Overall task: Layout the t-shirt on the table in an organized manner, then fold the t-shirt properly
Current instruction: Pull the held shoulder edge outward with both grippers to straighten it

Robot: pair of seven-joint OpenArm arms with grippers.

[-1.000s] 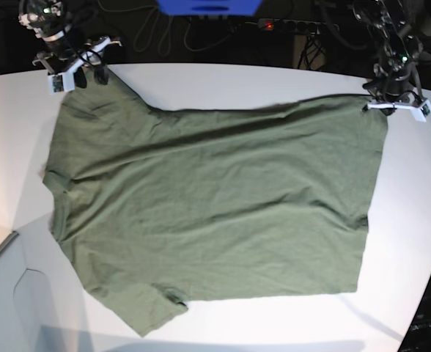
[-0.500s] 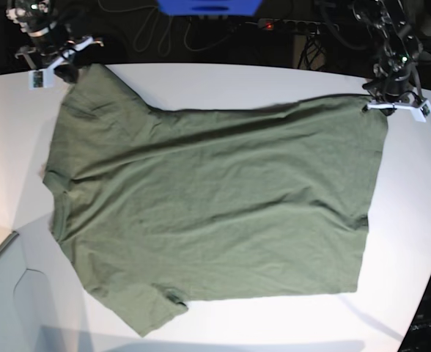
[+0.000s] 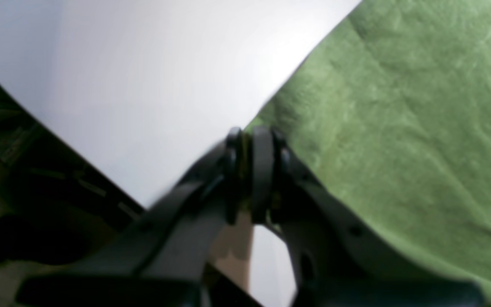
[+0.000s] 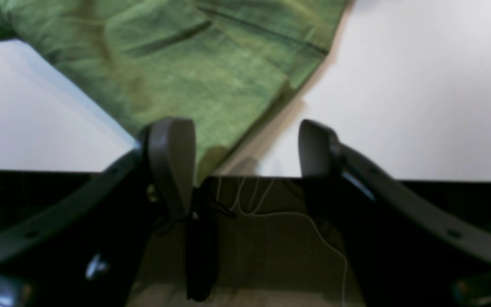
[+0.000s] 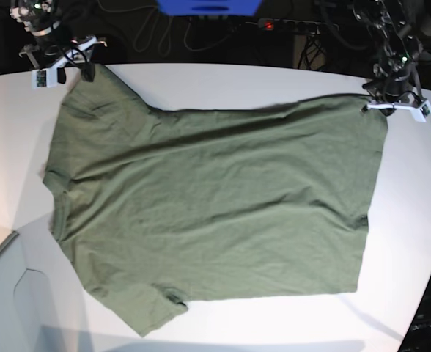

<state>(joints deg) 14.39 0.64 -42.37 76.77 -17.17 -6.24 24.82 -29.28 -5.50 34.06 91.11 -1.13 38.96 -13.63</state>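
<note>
Pinching t-shirt (image 3: 399, 128) corner, left pincer (image 3: 252, 179) closed; right pincer (image 4: 245, 149) open per wrist cam.

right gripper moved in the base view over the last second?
Yes. The right gripper shifted left and up, off the olive-green cotton t-shirt sleeve corner toward the curved far edge of the white table. Its jaws are open and hold nothing.
</note>
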